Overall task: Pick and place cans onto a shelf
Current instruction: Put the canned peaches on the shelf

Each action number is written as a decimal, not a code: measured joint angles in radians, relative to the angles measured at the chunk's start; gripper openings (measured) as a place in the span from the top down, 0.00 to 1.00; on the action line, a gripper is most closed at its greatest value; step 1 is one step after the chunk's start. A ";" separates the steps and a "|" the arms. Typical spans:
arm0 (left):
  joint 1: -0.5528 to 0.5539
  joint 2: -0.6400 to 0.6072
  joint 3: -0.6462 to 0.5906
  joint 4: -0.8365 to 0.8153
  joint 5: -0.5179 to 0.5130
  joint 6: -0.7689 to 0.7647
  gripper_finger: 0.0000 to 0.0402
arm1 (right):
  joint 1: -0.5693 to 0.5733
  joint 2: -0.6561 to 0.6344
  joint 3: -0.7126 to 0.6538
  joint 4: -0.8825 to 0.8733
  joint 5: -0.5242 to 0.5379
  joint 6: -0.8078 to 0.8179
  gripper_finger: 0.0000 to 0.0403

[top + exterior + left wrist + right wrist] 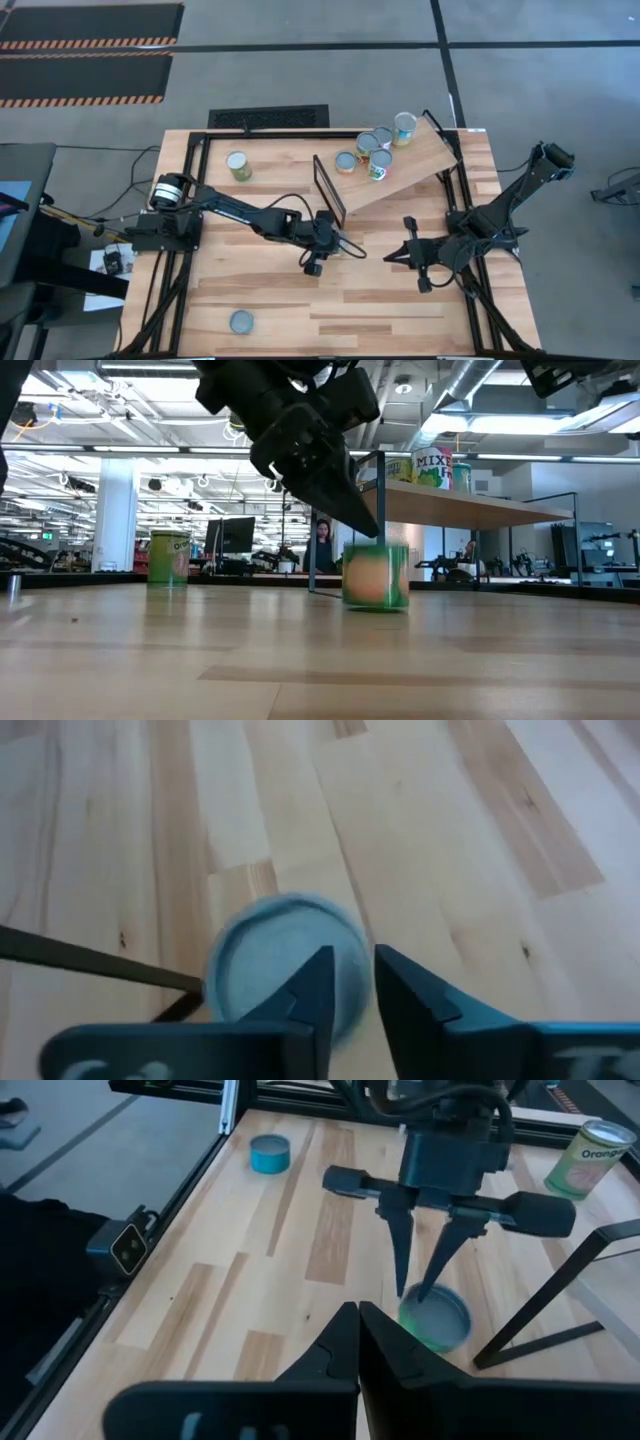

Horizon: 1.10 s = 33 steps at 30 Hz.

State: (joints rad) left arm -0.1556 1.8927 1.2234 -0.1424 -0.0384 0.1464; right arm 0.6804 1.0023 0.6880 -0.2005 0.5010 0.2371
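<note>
A green-labelled can (437, 1318) with a silvery top stands upright on the table by the shelf's black frame (560, 1295); it also shows in the low view (375, 575) and the left wrist view (270, 965). My left gripper (414, 1292) points down over the can's top, its fingers a narrow gap apart and the can not between them. My right gripper (358, 1320) is shut and empty, to the right of it (395, 258). Several cans (380, 150) stand on the light wood shelf (420, 165). My left gripper's fingertips (426, 1288) reach down to the can's top (445, 1312) near its rim, coming from above. The can stands on the table. I cannot tell whether the tips touch it.
A green-and-yellow can (238, 165) stands at the far left of the table and a teal can (241, 321) near the front edge. The shelf's black frame (328, 188) stands close beside my left gripper. Bare tabletop lies between the arms and the near edge.
</note>
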 joint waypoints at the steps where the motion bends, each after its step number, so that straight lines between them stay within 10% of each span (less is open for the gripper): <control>1: -0.003 0.000 0.011 -0.020 0.000 0.002 0.81 | 0.000 0.000 0.000 0.000 -0.001 0.002 0.95; 9: -0.067 -0.081 0.023 -0.092 -0.090 0.049 0.73 | -0.011 0.000 0.000 -0.008 -0.006 0.002 0.96; 16: -0.101 -0.209 -0.213 0.188 -0.072 -0.015 0.82 | -0.046 0.077 -0.019 0.061 -0.024 -0.004 0.99; 28: -0.098 -0.371 -0.748 1.149 -0.038 -0.194 0.99 | -0.129 0.370 -0.368 1.248 -0.253 -0.076 0.99; 33: -0.070 -0.371 -0.872 1.376 -0.036 -0.194 1.00 | -0.182 0.513 -0.348 1.337 -0.265 0.019 0.91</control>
State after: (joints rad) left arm -0.2256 1.5215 0.3512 1.2338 -0.0743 -0.0479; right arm 0.4986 1.5150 0.3404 1.1360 0.2363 0.2563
